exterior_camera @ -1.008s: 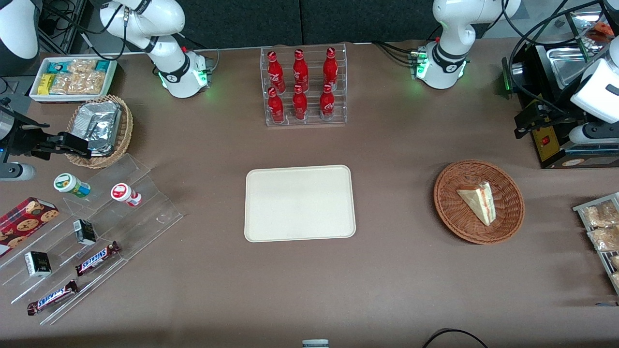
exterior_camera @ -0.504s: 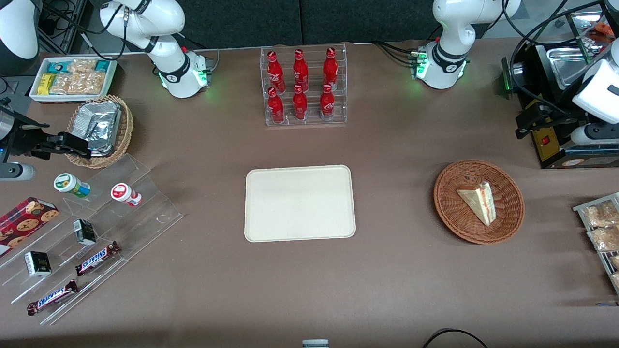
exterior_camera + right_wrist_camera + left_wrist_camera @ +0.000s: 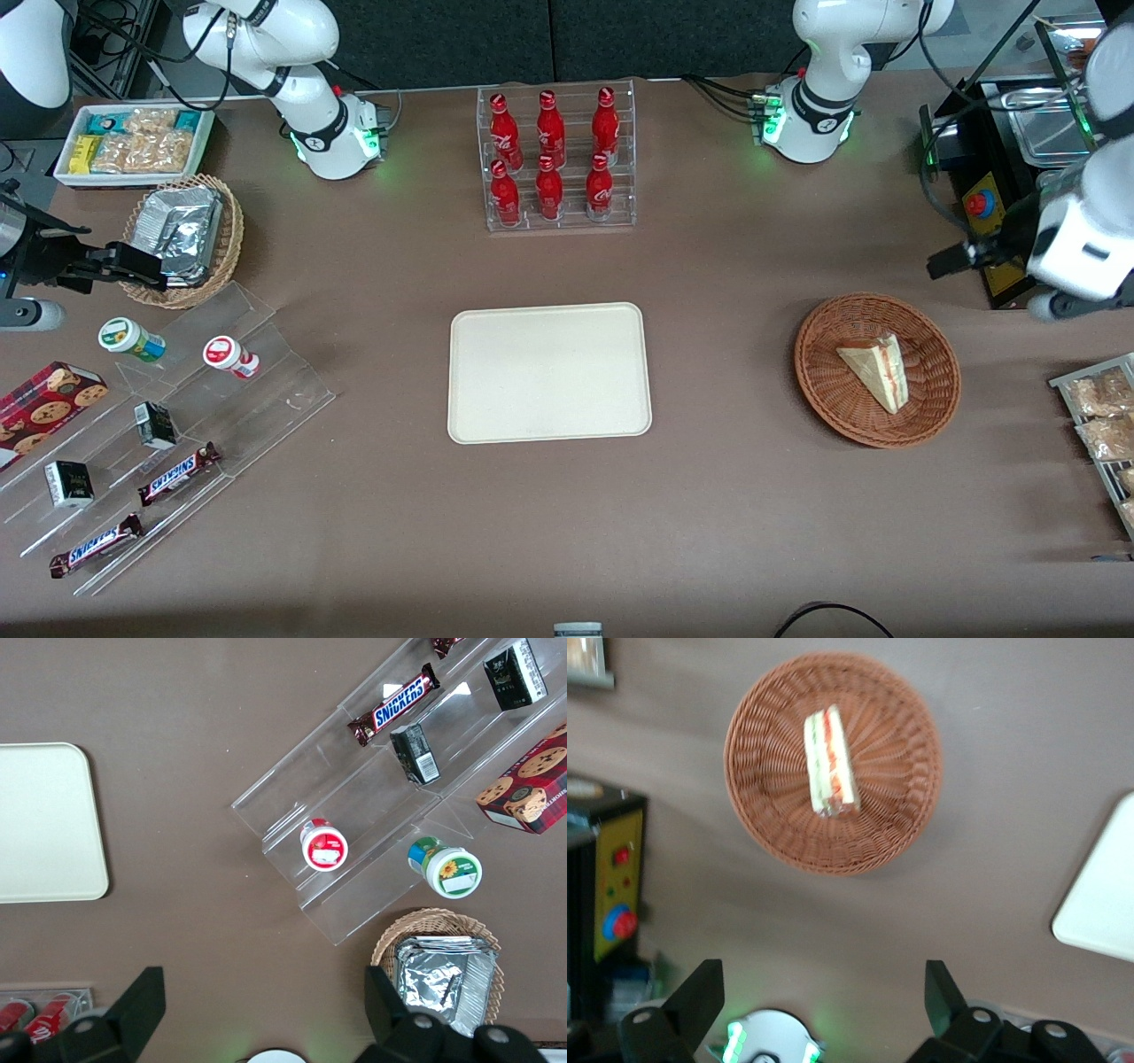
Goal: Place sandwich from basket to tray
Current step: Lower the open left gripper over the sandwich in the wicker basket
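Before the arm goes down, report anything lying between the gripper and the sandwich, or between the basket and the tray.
Nothing visible. The open gripper hangs above bare table beside the basket, the sandwich lies uncovered, and only bare table separates it from the tray.

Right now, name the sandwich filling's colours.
Red and green, clearest in the left wrist view on the triangular pale-bread sandwich.

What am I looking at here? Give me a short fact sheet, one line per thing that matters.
sandwich: lying in the basket, filling edge showing
basket: on the table toward the working arm's end
tray: mid-table, nothing on it
gripper: fingers open, hanging above the table apart from the basket, holding nothing
bottle rack: six red bottles, farther from the front camera than the tray
task status: sandwich not yet picked up
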{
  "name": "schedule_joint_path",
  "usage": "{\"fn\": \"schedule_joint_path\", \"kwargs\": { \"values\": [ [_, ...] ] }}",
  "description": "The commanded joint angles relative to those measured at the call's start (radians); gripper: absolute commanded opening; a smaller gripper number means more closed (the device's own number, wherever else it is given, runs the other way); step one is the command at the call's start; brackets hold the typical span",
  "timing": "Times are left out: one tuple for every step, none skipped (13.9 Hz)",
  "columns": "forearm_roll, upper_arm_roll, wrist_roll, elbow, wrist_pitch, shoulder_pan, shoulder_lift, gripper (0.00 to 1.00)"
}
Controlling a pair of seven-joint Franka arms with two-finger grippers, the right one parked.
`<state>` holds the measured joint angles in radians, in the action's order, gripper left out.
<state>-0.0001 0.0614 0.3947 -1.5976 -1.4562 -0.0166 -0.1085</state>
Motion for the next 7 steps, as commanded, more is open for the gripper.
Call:
{"fn": "schedule_joint_path", "kwargs": {
  "values": [
    [0.014, 0.001, 0.055, 0.013, -0.001, -0.002, -0.101, 1.00],
    [0.026, 0.001, 0.053, -0.001, -0.033, -0.011, -0.126, 1.00],
    [0.046, 0.001, 0.053, -0.040, -0.094, -0.017, -0.132, 1.00],
    [0.052, 0.001, 0.053, -0.094, -0.168, -0.020, -0.129, 1.00],
    [0.055, 0.001, 0.053, -0.157, -0.258, -0.026, -0.129, 1.00],
    [0.055, 0.001, 0.052, -0.212, -0.336, -0.038, -0.128, 1.00],
    [0.055, 0.001, 0.052, -0.249, -0.393, -0.043, -0.128, 1.00]
  ]
}}
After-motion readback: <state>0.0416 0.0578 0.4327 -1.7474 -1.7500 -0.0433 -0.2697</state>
